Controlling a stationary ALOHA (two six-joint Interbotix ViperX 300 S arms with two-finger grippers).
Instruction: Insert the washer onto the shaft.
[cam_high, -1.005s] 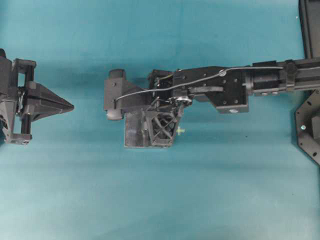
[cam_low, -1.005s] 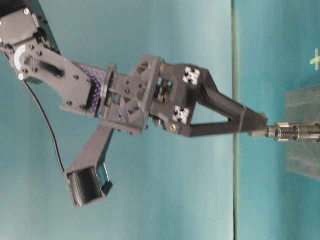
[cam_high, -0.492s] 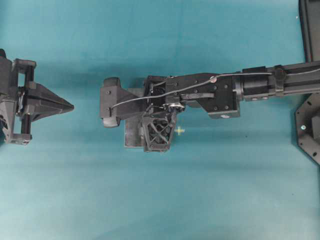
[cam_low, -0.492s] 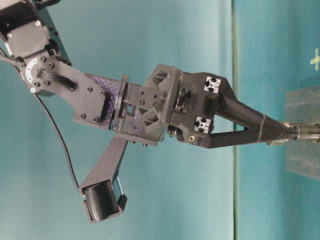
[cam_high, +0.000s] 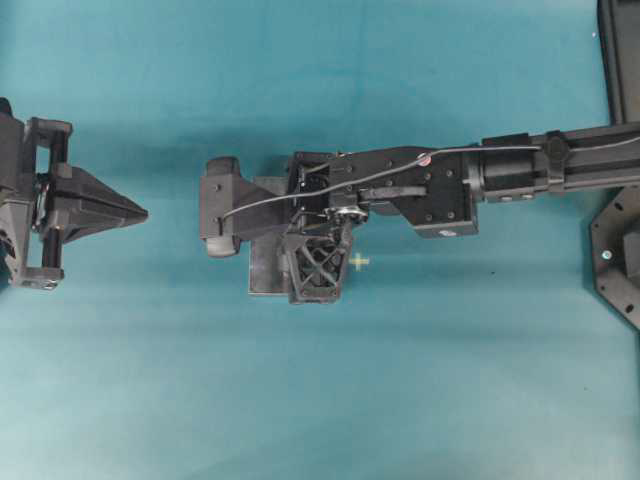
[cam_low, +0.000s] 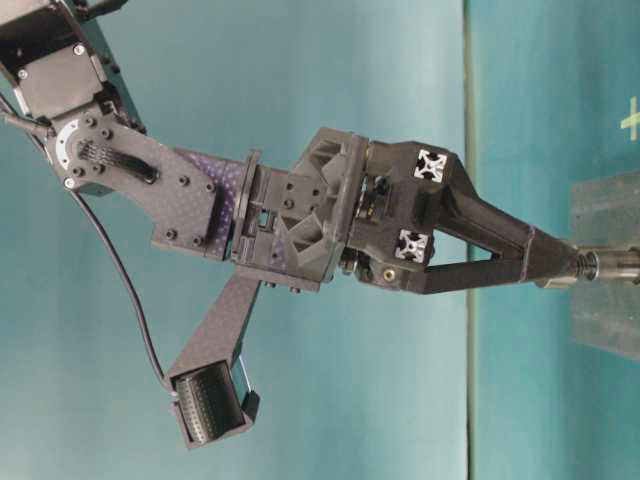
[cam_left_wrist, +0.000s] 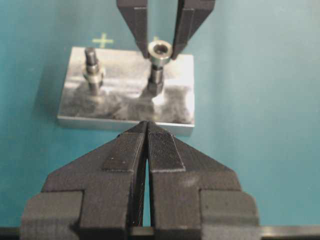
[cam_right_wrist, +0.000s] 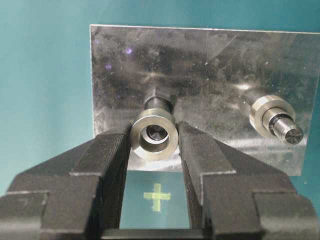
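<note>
Both right claw (cam_right_wrist: 155, 150) fingers pinch the washer (cam_right_wrist: 154, 135) over the shaft (cam_right_wrist: 156, 132).

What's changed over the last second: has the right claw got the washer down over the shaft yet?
The right claw, shut on the washer, came down toward the metal block. A second ago the threaded shaft top showed past its tips; now the washer rings it, though it is not seated. Over the last half second it barely moved. The left claw stayed shut and parked; the second shaft is unchanged.
</note>
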